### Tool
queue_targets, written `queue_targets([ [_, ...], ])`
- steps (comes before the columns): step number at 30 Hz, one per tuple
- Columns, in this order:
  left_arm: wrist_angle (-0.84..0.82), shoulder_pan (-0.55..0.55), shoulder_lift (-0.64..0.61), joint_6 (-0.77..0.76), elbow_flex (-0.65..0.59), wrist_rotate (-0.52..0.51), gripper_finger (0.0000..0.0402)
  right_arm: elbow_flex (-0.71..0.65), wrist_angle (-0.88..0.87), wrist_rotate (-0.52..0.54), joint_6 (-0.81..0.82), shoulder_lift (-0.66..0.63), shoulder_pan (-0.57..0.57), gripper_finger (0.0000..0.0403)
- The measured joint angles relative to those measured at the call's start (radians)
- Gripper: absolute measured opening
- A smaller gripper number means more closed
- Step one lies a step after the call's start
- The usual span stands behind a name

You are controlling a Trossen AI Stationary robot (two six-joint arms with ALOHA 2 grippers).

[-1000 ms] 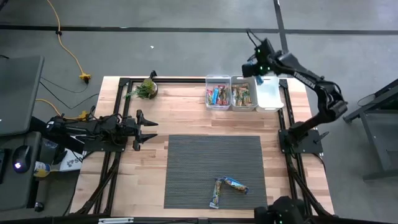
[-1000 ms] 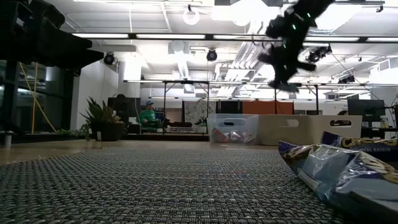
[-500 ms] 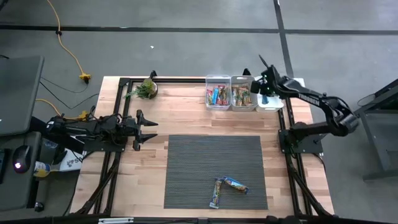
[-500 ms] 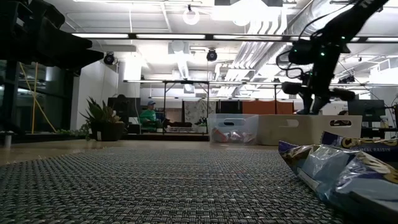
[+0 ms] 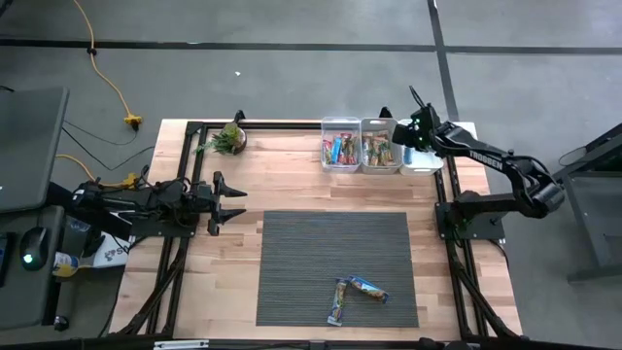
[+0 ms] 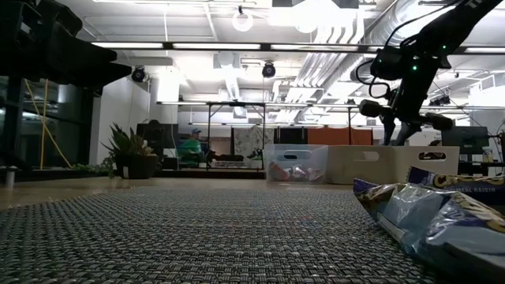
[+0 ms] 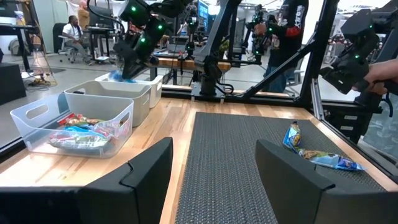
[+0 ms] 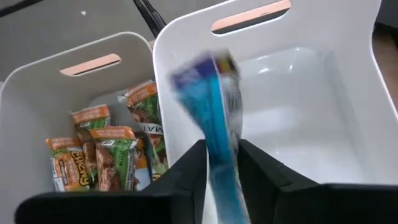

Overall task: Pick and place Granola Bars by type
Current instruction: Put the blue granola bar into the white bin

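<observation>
the right gripper (image 8: 219, 171) hangs over the empty white bin (image 8: 348, 93) at the far edge of the table (image 5: 292, 185), on the right end of a row of three bins. a blue bar (image 8: 217, 124) stands between its two fingers, pointing down into the bin. the fingers look a little slack around it, so i think the bar is being let go, but it is blurry and i cannot tell for sure if it is held tight or slipping. it is held low over the left side of the bin so it can drop straight in.

the bar is long and flat, with a shiny bright blue wrapper and a dark end at the top.

the middle bin (image 5: 380, 146) holds green and orange bars (image 8: 106, 155). the clear bin (image 5: 340, 146) next to it holds bars with red and blue on them. each kind gets its own bin, so this white one looks like the home for the blue kind.

two more blue bars (image 5: 355, 292) lie on the grey mat (image 5: 301, 262) near the front, touching each other. they still need to be picked up.

the left gripper (image 5: 231, 202) waits at the left side of the table with its fingers spread wide and nothing in them.
</observation>
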Motion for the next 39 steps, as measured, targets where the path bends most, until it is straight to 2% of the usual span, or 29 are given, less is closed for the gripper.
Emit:
queue_targets([
  [10, 0.000, 0.000, 0.000, 0.000, 0.000, 0.000, 0.0227, 0.000, 0.027, -0.031, -0.023, 0.000, 0.000, 0.0122],
  [18, 0.000, 0.000, 0.000, 0.000, 0.000, 0.000, 0.0227, 0.000, 0.303, -0.250, -0.231, -0.043, 0.029, 0.0131],
  [22, 0.000, 0.000, 0.000, 0.000, 0.000, 0.000, 0.0227, 0.000, 0.431, -0.334, -0.313, -0.109, 0.084, 0.0131],
  [26, 0.000, 0.000, 0.000, 0.000, 0.000, 0.000, 0.0227, 0.000, 0.509, -0.365, -0.339, -0.184, 0.146, 0.0131],
  [29, 0.000, 0.000, 0.000, 0.000, 0.000, 0.000, 0.0227, 0.000, 0.528, -0.392, -0.334, -0.239, 0.193, 0.0131],
  [36, 0.000, 0.000, 0.000, 0.000, 0.000, 0.000, 0.0227, 0.000, 0.541, -0.526, -0.307, -0.348, 0.350, 0.0130],
  [39, 0.000, 0.000, 0.000, 0.000, 0.000, 0.000, 0.0227, 0.000, 0.549, -0.532, -0.311, -0.383, 0.445, 0.0130],
])
